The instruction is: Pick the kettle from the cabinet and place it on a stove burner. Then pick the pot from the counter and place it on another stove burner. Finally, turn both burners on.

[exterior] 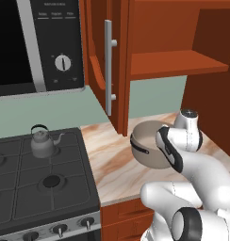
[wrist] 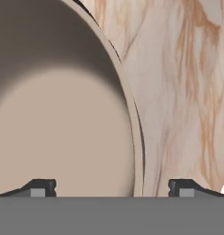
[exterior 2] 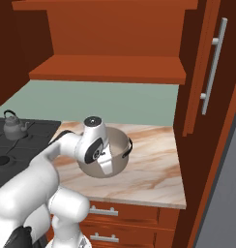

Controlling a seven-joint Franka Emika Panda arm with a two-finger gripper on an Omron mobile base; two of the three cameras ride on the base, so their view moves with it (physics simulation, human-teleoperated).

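Observation:
The small grey kettle (exterior: 41, 142) (exterior 2: 12, 125) stands upright on the back right burner of the black stove (exterior: 22, 197). On the marble counter (exterior: 112, 164) sits the wide grey-beige pot (exterior: 146, 147) (exterior 2: 122, 145), below the open cabinet (exterior: 178, 63). My gripper (wrist: 113, 188) hangs open just above the pot's rim (wrist: 133, 119). One fingertip (wrist: 42, 187) is over the pale inside. The other fingertip (wrist: 182, 187) is outside, over the counter (wrist: 187, 92). Nothing is held. In both base views the white wrist (exterior: 185, 127) covers the pot's near side.
The front right burner (exterior: 52, 181) is bare, and knobs (exterior: 60, 229) line the silver front. An open cabinet door with a silver bar handle (exterior: 108, 66) hangs left of the pot; a microwave (exterior: 36, 42) is above the stove. Another door (exterior 2: 212, 65) stands right.

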